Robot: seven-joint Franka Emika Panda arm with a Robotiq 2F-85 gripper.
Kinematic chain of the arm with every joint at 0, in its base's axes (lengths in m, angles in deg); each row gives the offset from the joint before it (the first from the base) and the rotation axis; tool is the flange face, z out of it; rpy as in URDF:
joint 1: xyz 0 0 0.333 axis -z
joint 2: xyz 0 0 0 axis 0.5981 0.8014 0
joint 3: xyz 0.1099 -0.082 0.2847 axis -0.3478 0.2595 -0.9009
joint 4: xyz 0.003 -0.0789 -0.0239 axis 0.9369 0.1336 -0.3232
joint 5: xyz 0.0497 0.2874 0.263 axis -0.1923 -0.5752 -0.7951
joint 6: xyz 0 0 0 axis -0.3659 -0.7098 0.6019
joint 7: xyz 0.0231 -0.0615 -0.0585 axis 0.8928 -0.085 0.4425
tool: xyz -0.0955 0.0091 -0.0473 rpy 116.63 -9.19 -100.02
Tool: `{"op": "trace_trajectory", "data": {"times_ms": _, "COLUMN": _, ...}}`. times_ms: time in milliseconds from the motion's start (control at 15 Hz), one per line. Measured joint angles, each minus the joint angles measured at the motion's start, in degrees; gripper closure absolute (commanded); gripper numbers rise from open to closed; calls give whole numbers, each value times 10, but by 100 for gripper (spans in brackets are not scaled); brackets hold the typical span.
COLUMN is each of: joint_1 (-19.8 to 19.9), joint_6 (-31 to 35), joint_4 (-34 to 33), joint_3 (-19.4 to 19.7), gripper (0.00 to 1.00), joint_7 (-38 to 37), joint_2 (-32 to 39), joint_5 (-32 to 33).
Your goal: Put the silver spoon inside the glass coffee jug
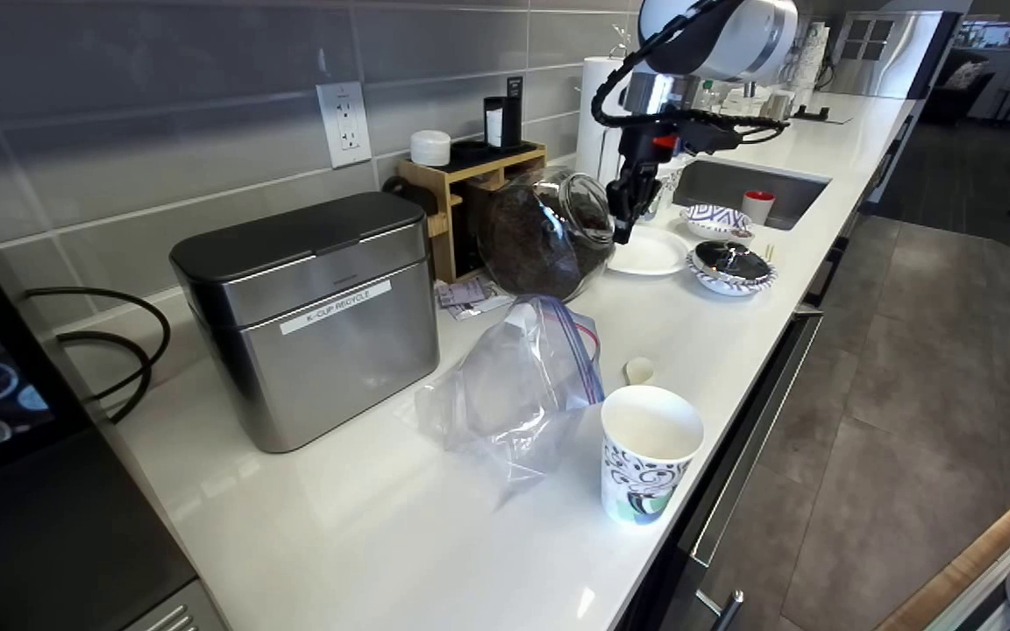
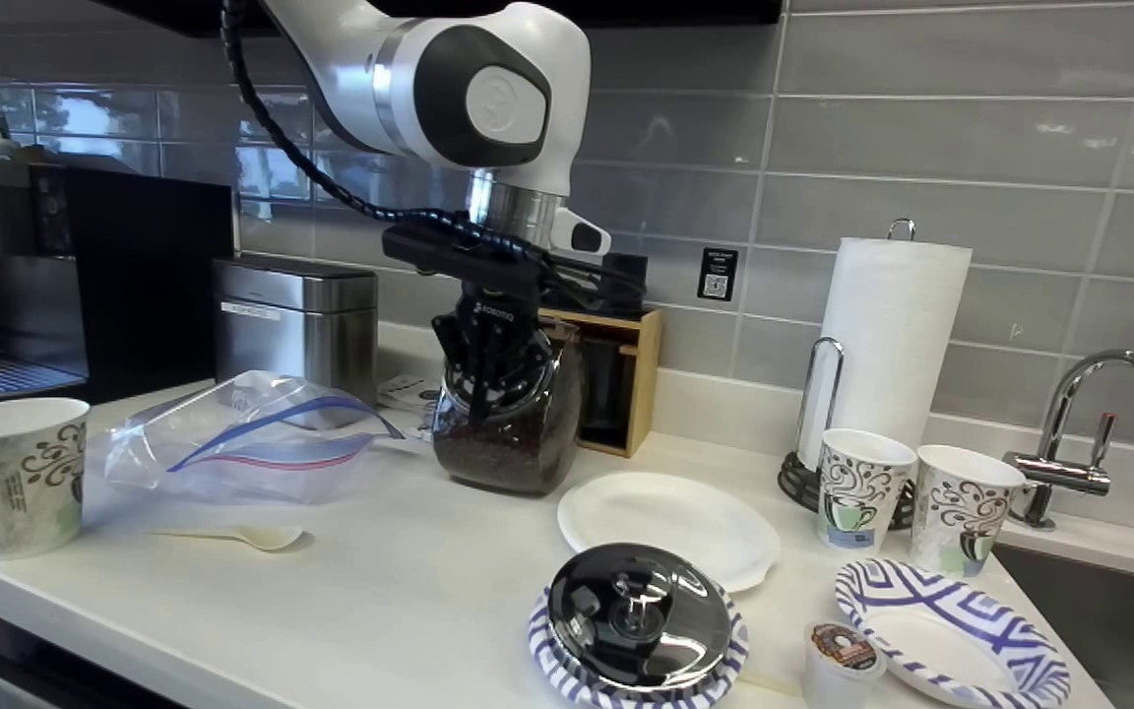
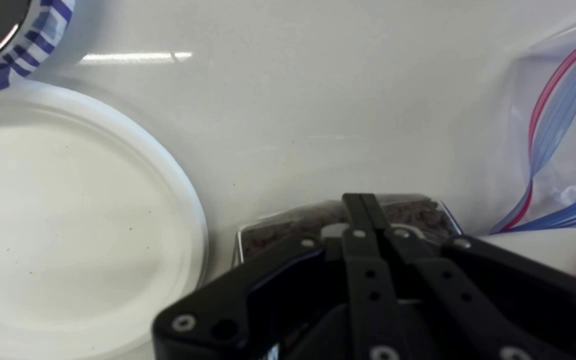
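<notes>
Glass coffee jug (image 1: 518, 237): on the tabletop (image 1: 338, 543), just beside a wooden rack (image 2: 648, 384), its wide round mouth set at a slant and dark brown contents (image 2: 493, 458) showing through the glass.
Fingers (image 3: 355, 215): together, pointing down at the jug's mouth (whether the tips touch the rim, or dip inside it, I cannot tell).
Arm (image 2: 498, 89): mostly white, bent down above the jug in both exterior views.
Plastic bag (image 1: 514, 377): clear and crumpled, blue and red strips along its opening, between the jug and a patterned paper cup (image 2: 21, 483).
Pale spoon (image 2: 267, 537): flat on the tabletop, near the bag, its handle toward that cup.
Steel bin (image 1: 347, 342): behind the bag, lettered "K-CUP RECYCLE".
White plate (image 2: 665, 512): near the jug, on the side toward the sink (image 1: 715, 180).
Striped bowl (image 2: 555, 665): by the plate's edge, a shiny dark lid (image 2: 641, 611) resting on it.
Coffee pod (image 2: 841, 665): between the striped bowl and a shallow patterned dish (image 2: 1010, 625).
Cup pair (image 2: 862, 492): upright, just in front of a paper towel roll (image 2: 892, 345).
</notes>
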Motion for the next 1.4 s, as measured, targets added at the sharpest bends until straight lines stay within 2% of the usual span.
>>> {"op": "trace_trajectory", "data": {"times_ms": 1333, "joint_1": 0, "joint_6": 0, "joint_4": -57, "joint_3": -3, "gripper": 100, "joint_7": -10, "joint_2": 36, "joint_5": -21}}
{"op": "trace_trajectory", "data": {"times_ms": 1400, "joint_1": 0, "joint_6": 0, "joint_4": -58, "joint_3": -3, "gripper": 74, "joint_7": -10, "joint_2": 36, "joint_5": -21}}
